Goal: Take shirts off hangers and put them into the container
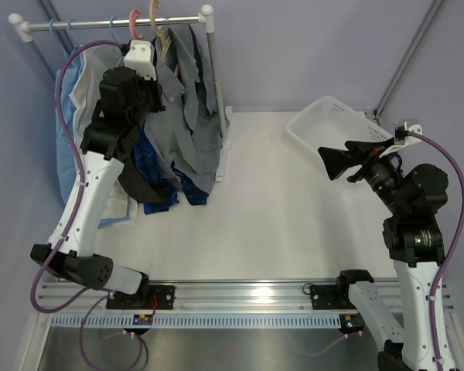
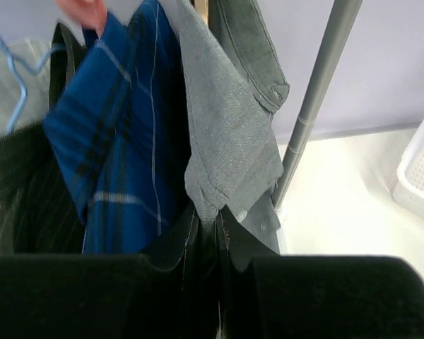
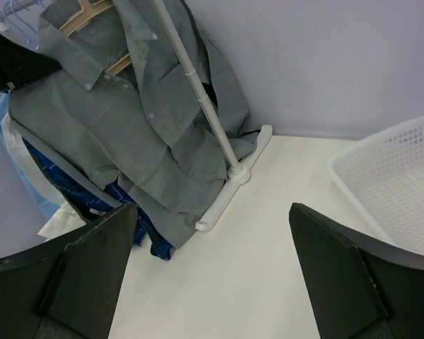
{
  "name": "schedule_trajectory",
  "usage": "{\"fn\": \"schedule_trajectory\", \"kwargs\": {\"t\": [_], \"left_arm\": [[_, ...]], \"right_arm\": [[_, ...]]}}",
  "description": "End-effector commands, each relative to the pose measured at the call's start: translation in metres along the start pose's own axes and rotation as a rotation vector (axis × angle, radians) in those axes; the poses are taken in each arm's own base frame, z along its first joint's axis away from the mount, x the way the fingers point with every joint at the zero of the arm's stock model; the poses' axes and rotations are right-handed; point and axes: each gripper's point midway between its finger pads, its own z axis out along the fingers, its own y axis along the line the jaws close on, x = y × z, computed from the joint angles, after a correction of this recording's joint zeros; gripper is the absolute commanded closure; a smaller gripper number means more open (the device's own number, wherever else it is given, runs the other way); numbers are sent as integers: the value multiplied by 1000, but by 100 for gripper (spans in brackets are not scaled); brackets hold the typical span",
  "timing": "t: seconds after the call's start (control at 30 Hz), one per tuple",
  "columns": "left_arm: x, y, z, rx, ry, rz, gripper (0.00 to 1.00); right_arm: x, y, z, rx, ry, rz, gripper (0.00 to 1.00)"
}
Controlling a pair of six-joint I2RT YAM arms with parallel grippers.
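Because the left pincer (image 2: 219,282) is pressed nearly together on a fold of cloth, the coming move turns on what rises from that grip. The fold looks to be the shoulder of the grey shirt (image 2: 226,127), though the part between the jaws is in shadow. From the pincer the shirt climbs straight up, its long axis vertical, to the tan hanger (image 3: 85,18) above it. Just to the pincer's left and touching the grey cloth hangs the blue plaid shirt (image 2: 120,141), on the pink hanger (image 2: 85,10). A black pinstriped shirt (image 2: 28,205) lies further left and lower. Both hooks sit over the rail (image 1: 108,23) above the pincer, and the rack's upright (image 2: 318,99) stands just beyond the grey shirt to the right. The left arm is by far the nearer to both shirts, so freeing the grey one probably means drawing it off the hanger's shoulders, not merely pulling down. Bare white tabletop (image 1: 271,216) stretches away to the right. The white container (image 1: 325,116) sits well apart on that side, with no shirt seen in it. The right pincer (image 3: 212,212) hovers beside it, jaws spread wide and holding nothing. A lilac wall (image 3: 325,63) closes the room behind rack and container.
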Motion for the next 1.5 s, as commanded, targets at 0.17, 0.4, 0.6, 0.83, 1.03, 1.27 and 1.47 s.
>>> {"fn": "schedule_trajectory", "kwargs": {"t": [0.17,0.4,0.6,0.83,1.03,1.27,1.47], "left_arm": [[37,17,-78,-38,-18,-47,100],[67,1,-145,117,10,-42,100],[33,-40,-209,408,-95,-39,100],[-49,-74,-276,670,-284,-20,100],[-107,-88,-290,771,-371,-17,100],[-77,-112,-221,831,-177,-92,100],[17,-130,-163,743,-25,-115,100]], "right_arm": [[-2,7,3,-42,-8,-22,1],[0,10,7,-74,8,-23,0],[3,10,9,-77,26,-32,1],[6,5,12,-56,52,-33,1],[6,6,12,-69,53,-42,0],[6,5,17,-59,57,-10,1],[21,9,27,-78,59,-38,0]]}}
